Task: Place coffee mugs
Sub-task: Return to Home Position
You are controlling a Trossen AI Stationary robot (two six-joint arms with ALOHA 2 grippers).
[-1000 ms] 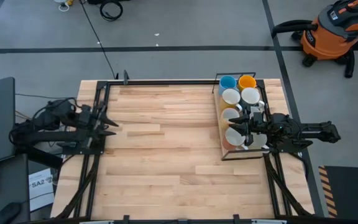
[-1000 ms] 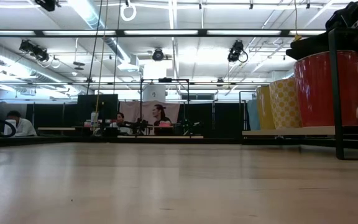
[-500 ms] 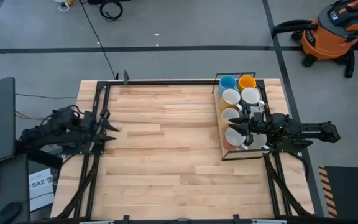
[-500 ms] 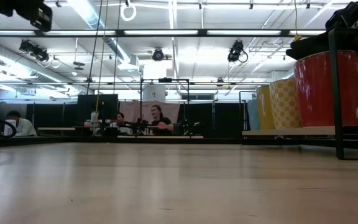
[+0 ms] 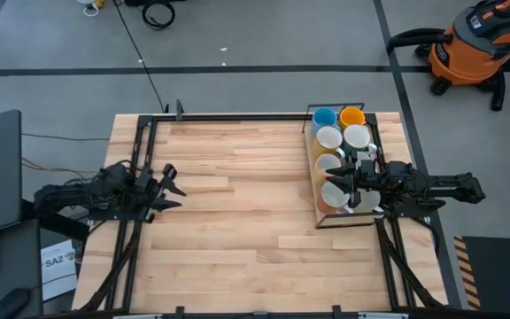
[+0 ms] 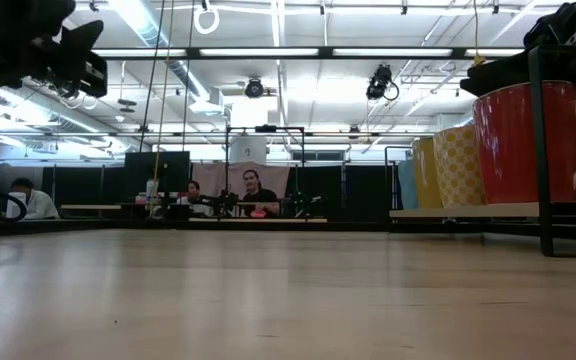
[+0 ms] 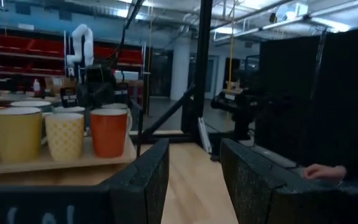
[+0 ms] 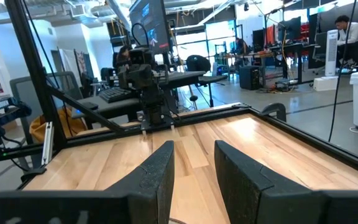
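High view: coffee mugs (image 5: 328, 137) all sit on the shelf (image 5: 316, 211) at right of the surface (image 5: 237, 204), none loose; placing looks finished. Left jaws, right jaws gape empty.

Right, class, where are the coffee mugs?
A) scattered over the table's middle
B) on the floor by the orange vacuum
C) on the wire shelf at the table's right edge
C: the high view shows the coffee mugs grouped on the wire shelf at the right edge of the table.
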